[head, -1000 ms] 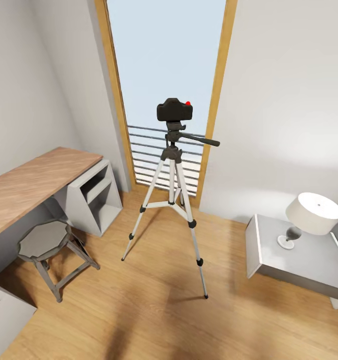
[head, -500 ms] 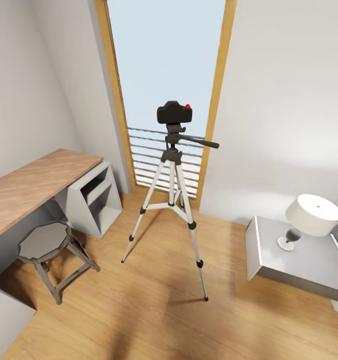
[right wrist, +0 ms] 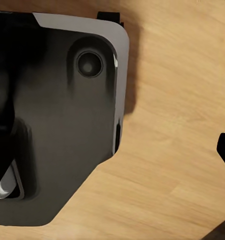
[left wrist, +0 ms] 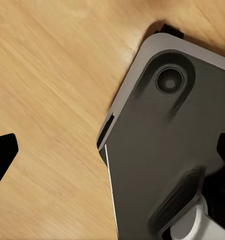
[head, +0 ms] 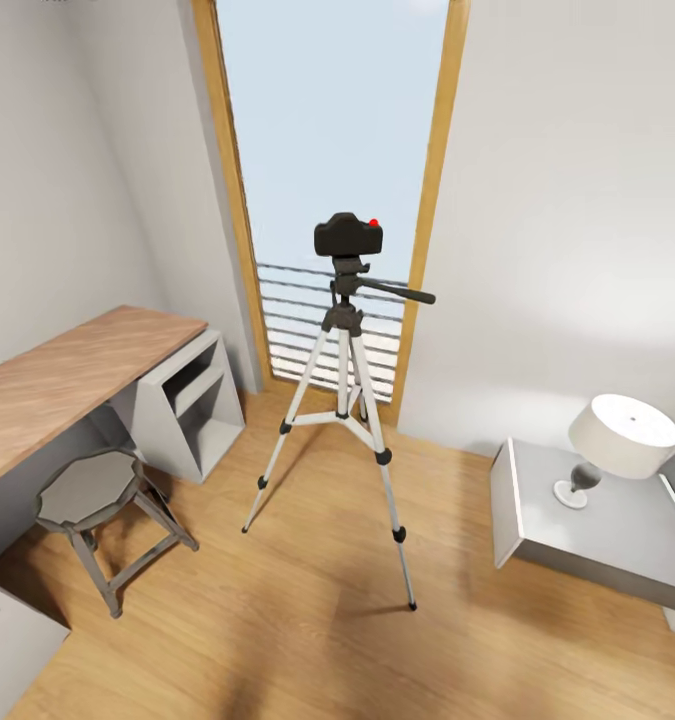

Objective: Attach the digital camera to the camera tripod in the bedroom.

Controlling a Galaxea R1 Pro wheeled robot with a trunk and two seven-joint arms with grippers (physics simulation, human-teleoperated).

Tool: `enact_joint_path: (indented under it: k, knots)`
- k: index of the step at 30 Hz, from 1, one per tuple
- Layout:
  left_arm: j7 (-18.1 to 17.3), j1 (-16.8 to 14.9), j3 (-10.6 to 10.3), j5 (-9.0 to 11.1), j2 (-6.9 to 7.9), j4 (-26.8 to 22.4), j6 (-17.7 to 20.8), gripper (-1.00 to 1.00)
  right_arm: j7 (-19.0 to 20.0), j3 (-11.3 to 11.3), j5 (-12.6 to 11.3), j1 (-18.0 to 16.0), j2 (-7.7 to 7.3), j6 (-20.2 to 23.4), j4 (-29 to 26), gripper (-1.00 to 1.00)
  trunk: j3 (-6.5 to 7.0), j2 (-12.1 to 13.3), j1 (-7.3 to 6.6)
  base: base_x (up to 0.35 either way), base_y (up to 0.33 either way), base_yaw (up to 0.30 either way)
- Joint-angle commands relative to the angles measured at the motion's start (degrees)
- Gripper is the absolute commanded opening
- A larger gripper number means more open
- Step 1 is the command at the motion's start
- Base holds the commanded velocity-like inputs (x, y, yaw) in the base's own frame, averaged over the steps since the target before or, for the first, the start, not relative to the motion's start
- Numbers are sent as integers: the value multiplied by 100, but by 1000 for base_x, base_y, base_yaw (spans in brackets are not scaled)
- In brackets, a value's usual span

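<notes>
The digital camera sits atop the camera tripod. Both sets of fingers hang spread, holding nothing. A base bump could topple it.

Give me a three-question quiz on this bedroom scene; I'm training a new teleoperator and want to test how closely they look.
1. True or false: the camera sits on top of the tripod.
2. Which thing stands under the desk? A) lamp B) stool C) tripod
3. Fill in: the lamp stands on the grey ____.

Key:
1. True. The camera rests on the tripod's black head, in front of the window.
2. B. The stool stands on the floor partly under the desk's edge.
3. Bedside table, at the head view's right.
</notes>
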Motion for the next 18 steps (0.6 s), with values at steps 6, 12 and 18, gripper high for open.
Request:
enact_joint_path:
  k: [6,12,18]
  knots:
    - [18,-3,-59,27,13,-32,5,100,12,-49,43,-6,13,14,9,100,48,-7,2,0,0,0]
    - [18,-3,-79,26,12,-69,1,100,-18,-49,43,-6,31,14,9,100,103,-7,2,0,0,0]
    - [18,-3,-80,26,17,-117,-2,100,-39,-45,43,-6,50,7,10,100,159,-7,2,0,0,0]
